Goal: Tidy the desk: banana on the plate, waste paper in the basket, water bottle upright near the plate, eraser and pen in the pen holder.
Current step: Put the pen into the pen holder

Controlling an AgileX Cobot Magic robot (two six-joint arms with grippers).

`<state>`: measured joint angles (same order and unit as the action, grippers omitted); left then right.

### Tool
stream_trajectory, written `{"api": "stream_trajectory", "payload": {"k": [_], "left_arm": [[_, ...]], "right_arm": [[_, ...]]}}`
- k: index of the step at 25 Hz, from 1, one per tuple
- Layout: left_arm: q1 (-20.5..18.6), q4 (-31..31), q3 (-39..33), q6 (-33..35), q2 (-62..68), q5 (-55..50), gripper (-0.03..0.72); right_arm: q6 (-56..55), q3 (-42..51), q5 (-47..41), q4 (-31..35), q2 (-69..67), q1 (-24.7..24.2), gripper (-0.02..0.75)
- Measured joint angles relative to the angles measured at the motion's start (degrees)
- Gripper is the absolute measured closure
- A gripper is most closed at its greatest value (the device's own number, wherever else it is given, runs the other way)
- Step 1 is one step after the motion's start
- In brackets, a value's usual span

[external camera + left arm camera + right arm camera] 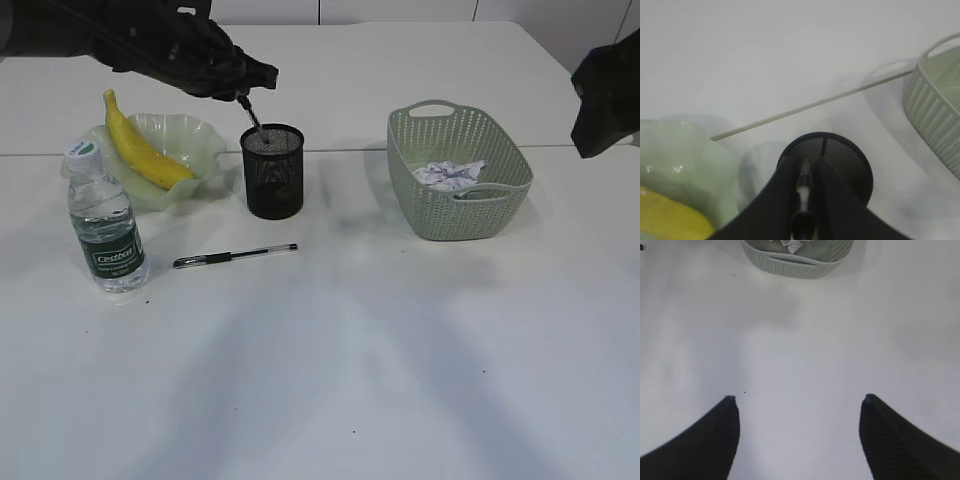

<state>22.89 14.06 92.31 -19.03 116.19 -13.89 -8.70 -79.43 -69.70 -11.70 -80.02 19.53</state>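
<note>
Banana (140, 148) is lying on the pale green plate (205, 135) in the exterior view, with the water bottle (106, 225) standing upright just in front. The left gripper (240, 95) is holding a pen (252, 117) tip-down over the black mesh pen holder (272, 172). A second pen (235, 255) is lying flat on the table (400, 350). Crumpled waste paper (447, 175) is sitting inside the green basket (500, 150).

In the left wrist view, the fingers (785, 190) are pinching the thin pen narrowly above the holder's rim.

In the right wrist view, the right gripper (800, 402) is hanging with its jaws spread wide and empty over bare table, the basket beyond it.
</note>
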Motion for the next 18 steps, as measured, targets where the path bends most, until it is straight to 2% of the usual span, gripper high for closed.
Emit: {"api": "stream_trajectory", "payload": {"k": [18], "left_arm": [[0.0, 0.0, 0.2, 0.0, 4.4, 1.5, 0.634]], "right_arm": [[0.0, 0.0, 0.1, -0.5, 0.0, 0.0, 0.183]]}}
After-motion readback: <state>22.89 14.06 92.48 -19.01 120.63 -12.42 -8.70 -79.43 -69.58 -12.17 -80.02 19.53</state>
